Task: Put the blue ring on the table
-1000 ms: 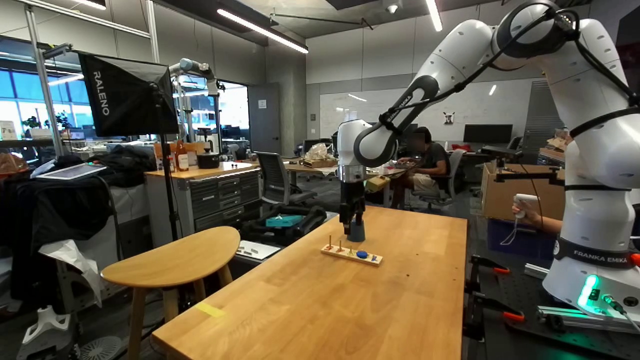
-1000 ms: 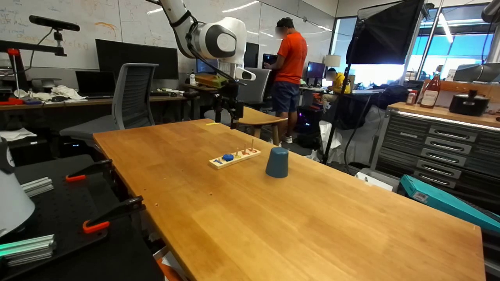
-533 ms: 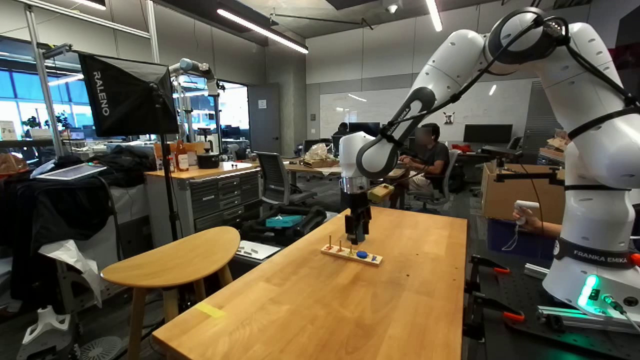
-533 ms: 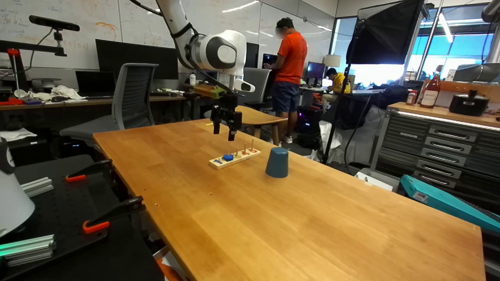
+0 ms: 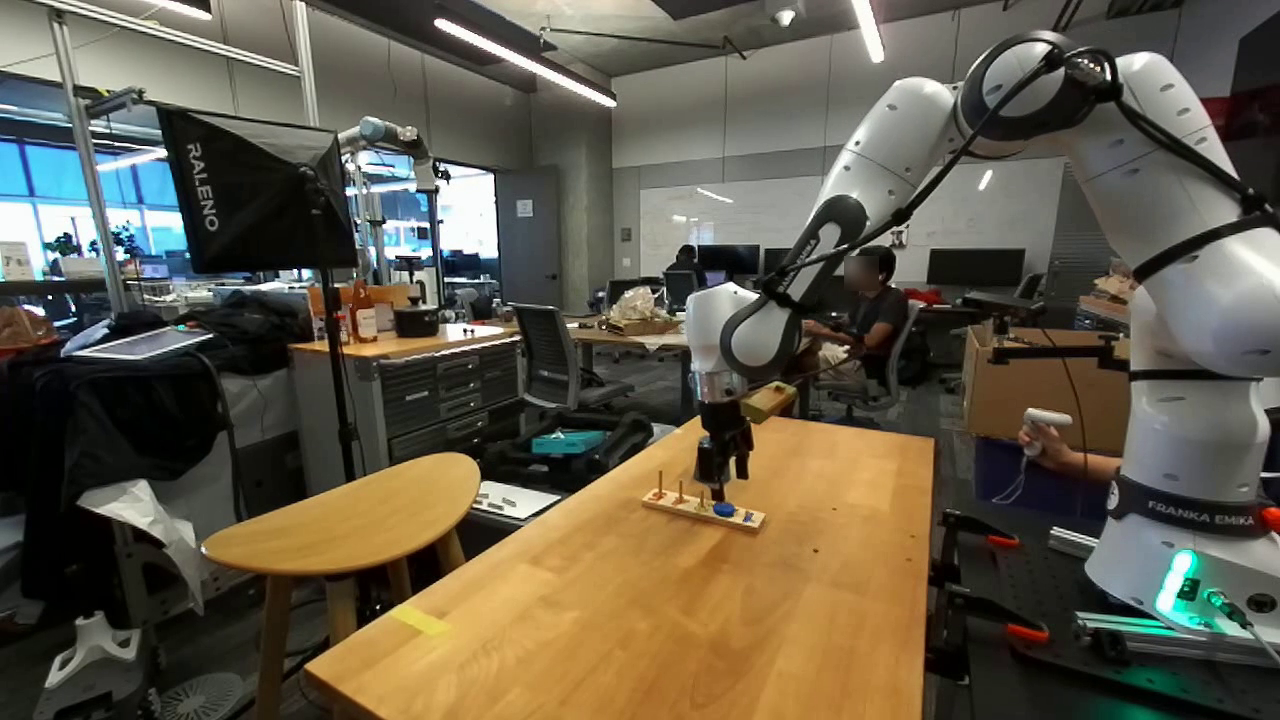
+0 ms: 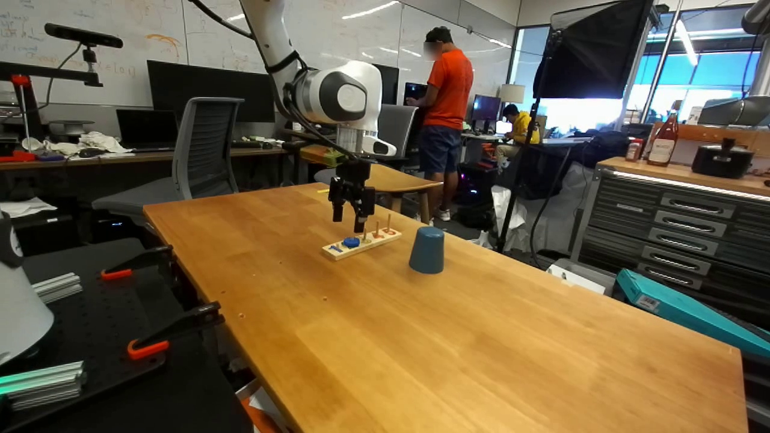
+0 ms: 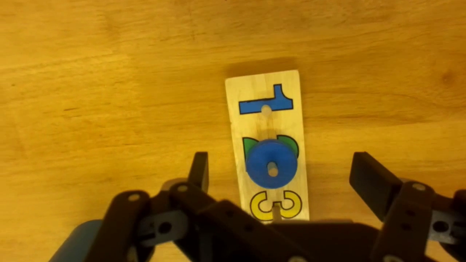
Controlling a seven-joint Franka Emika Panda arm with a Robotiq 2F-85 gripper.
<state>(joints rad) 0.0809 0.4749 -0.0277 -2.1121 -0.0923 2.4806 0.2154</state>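
The blue ring (image 5: pixel 723 510) sits around a peg on the flat pale wooden base (image 5: pixel 688 513), over the green number 2. The ring (image 6: pixel 351 242) and base (image 6: pixel 334 255) also show in an exterior view, and the ring (image 7: pixel 260 156) shows from above in the wrist view. The base rests on the honey-coloured table (image 5: pixel 800 610). My gripper (image 6: pixel 348 225) is open and empty above the base. In the wrist view the fingers of the gripper (image 7: pixel 279 160) stand wide apart, one on each side of the ring, not touching it.
A blue-grey cup (image 6: pixel 427 249) stands upside down on the table near the base. Its edge shows at the wrist view's lower left (image 7: pixel 78 240). Bare pegs (image 5: pixel 660 482) rise from the base. Orange-tipped clamps (image 6: pixel 148 349) grip the table's robot-side edge.
My gripper has come down and moved over the base, closer to the ring. The ring, base and cup have not moved.
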